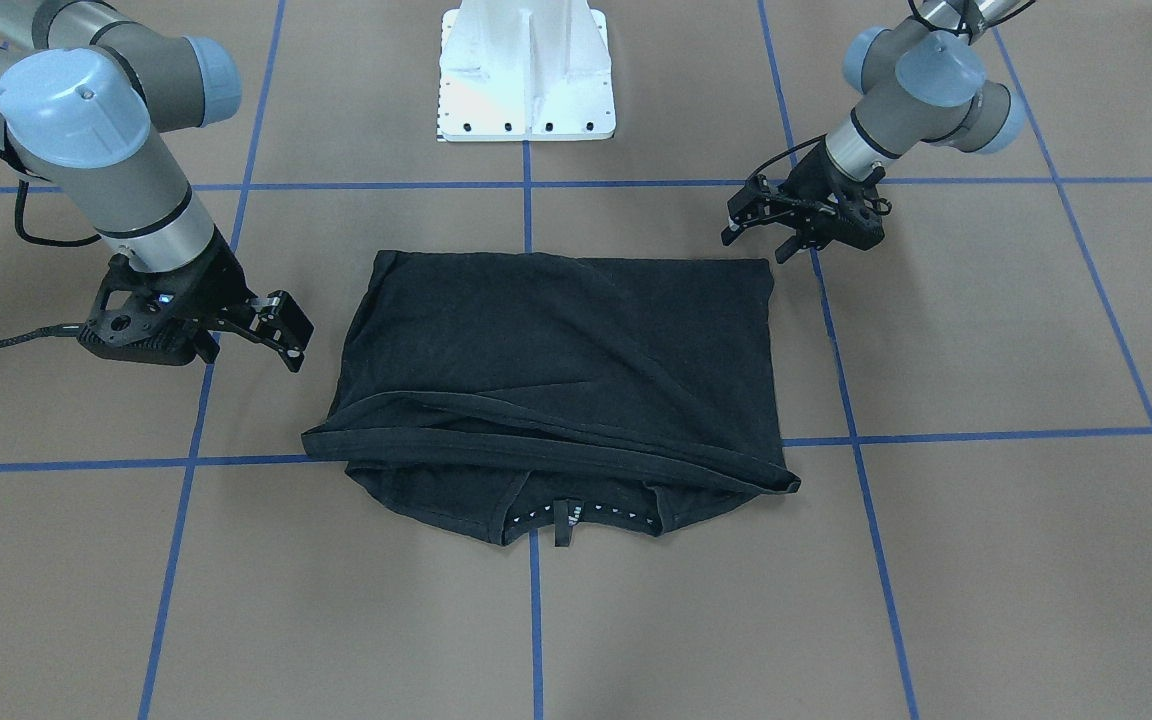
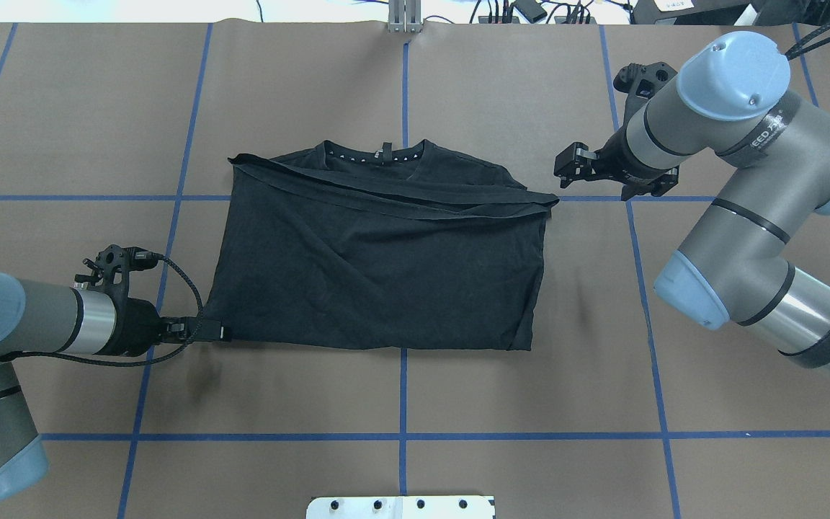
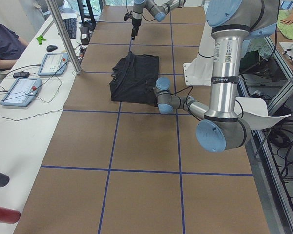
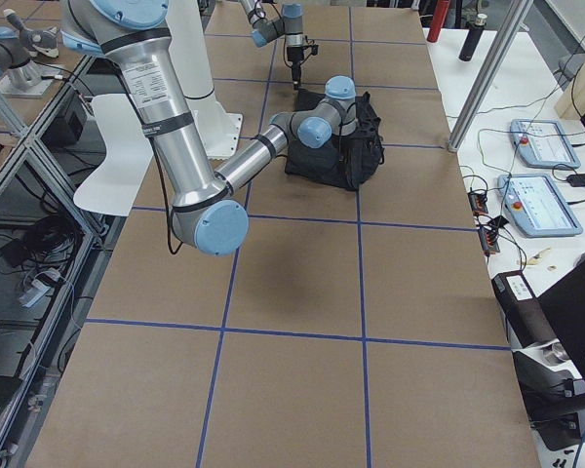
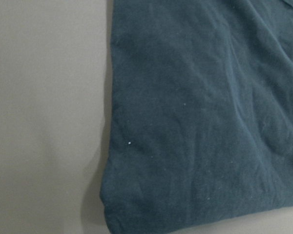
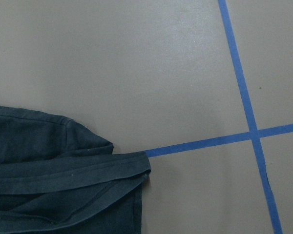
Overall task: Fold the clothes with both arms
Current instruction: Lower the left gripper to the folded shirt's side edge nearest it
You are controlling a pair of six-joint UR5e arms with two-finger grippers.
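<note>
shirt (image 2: 386, 267) lies in the middle of the table (image 2: 458, 389), straddling the centre blue tape line (image 2: 403, 389), with one claw at each end of it.

i judge it roughly half folded. the lower half looks doubled up over the chest, so the hem (image 2: 400, 198) now lies as a slanted band just short of the collar (image 2: 385, 153). no sleeves stick out, so i take them as tucked in, though i can't see how. no print shows anywhere. what is left, as i read it, is squaring that crooked hem and folding side to side into a smaller packet.

the collar points away from the robot, toward the far edge of the table, and the doubled edge faces the robot. the long axis of the packet runs across the table, from my left arm to my right.

left claw (image 2: 206, 331) sits low at the near left corner, its tip just beside the cloth; its fingers look spread and hold nothing. its wrist camera shows that corner lying flat.

right claw (image 2: 566, 167) hangs just beside the far right corner where the hem ends, fingers also apart, empty. its wrist camera shows the layered corner resting on the tape.
</note>
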